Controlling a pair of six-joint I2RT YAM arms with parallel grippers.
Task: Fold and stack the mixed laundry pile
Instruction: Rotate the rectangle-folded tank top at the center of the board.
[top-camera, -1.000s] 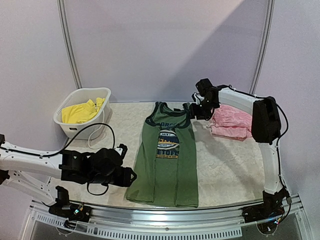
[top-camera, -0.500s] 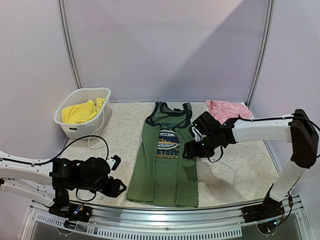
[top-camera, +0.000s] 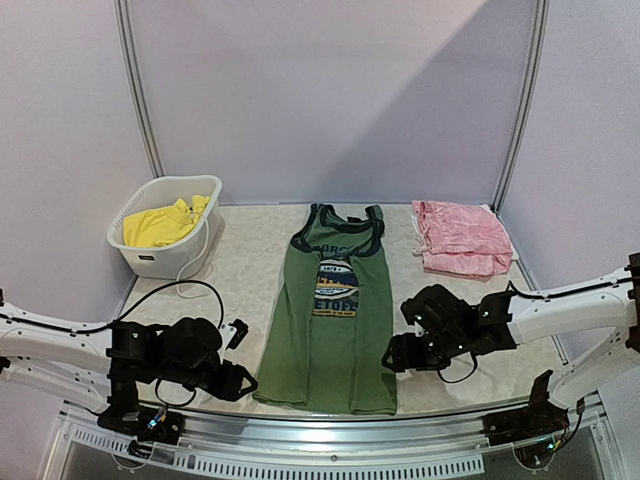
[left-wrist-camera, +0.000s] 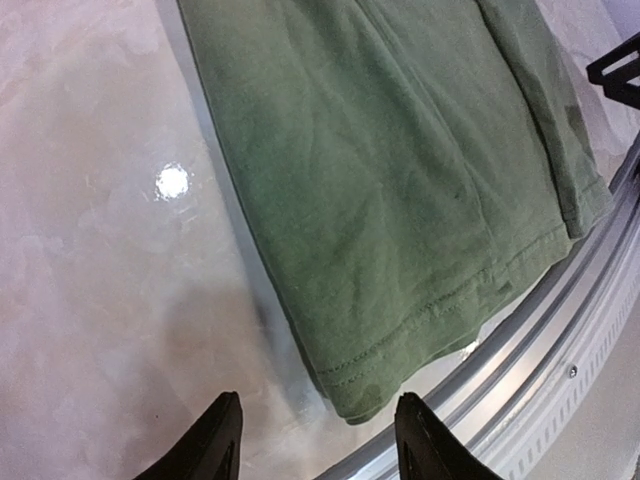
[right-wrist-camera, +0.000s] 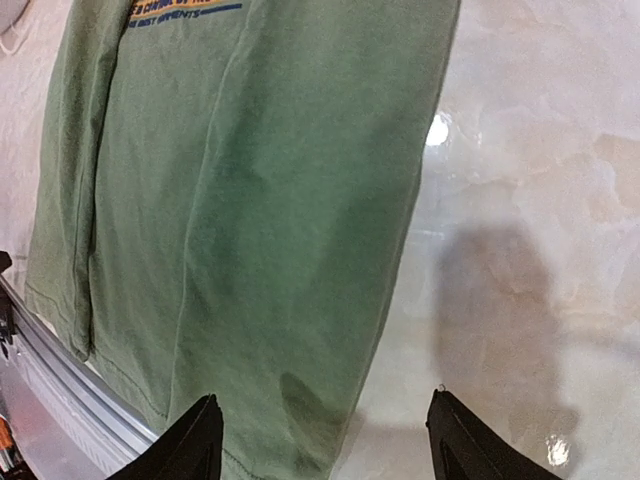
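One down, by the look of it, with the pink garment (top-camera: 462, 238) lying folded at the upper right of the desk (top-camera: 250, 250). Left to fold: olive-green tank top (top-camera: 330, 310), spread flat mid-frame, and yellow shorts (top-camera: 158, 224), bunched in the white basket (top-camera: 165, 182) at upper left. Poised low at the tank top's bottom corners, left gripper (left-wrist-camera: 315, 430) and right gripper (right-wrist-camera: 325, 430) alike, jaws parted and empty.

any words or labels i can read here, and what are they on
tank top, chest graphic: lines of lettering, too blurred to quote in either view
white basket, small dark mark in front: too small to read
no other text
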